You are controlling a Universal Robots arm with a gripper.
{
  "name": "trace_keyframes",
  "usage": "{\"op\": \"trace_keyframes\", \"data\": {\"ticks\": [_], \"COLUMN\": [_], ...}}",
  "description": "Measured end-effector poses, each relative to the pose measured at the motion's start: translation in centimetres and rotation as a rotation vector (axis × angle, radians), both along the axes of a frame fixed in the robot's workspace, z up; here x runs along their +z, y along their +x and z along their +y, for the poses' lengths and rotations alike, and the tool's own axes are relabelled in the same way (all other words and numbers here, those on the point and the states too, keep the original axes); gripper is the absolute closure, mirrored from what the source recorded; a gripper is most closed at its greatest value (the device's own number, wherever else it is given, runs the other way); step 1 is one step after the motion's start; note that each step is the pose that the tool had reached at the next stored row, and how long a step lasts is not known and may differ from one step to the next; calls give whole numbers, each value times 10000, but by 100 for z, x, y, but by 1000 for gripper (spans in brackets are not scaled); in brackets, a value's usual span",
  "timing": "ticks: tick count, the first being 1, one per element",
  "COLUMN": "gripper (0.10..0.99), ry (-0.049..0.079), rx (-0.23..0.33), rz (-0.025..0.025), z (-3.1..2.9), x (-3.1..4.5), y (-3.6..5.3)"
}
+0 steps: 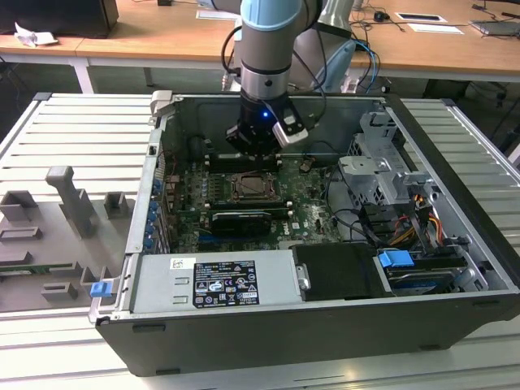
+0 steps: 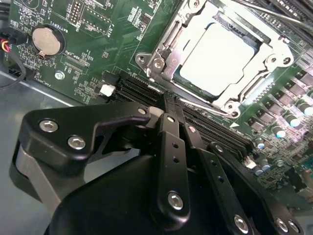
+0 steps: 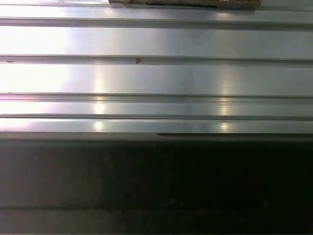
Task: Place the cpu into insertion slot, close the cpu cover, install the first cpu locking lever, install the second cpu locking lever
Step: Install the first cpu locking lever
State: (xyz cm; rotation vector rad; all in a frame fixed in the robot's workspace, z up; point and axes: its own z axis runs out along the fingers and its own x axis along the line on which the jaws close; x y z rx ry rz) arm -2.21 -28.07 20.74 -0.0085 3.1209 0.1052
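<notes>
While the gripper [image 2: 168,105] hangs just beside the socket, fingers pressed together on nothing, we note the cpu [image 2: 220,56] seated in the insertion slot [image 2: 161,63]. Light, rigid, fragile, we judge; grip its edges only.

Open room straight above insertion slot [image 1: 258,188] at frame centre; black card [image 1: 240,221] just below it, drive cage [image 1: 380,166] w/ cables to frame right.
</notes>
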Motion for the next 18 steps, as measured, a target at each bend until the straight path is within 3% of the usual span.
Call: {"op": "trace_keyframes", "data": {"ticks": [6, 8, 10, 18], "gripper": [984, 984, 984, 984], "ry": [-6, -2, -2, -124], "rx": [2, 3, 3, 3], "rz": [1, -1, -3, 3], "z": [0, 1, 1, 0], "x": [-44, 7, 9, -36], "y": [6, 6, 7, 7]}}
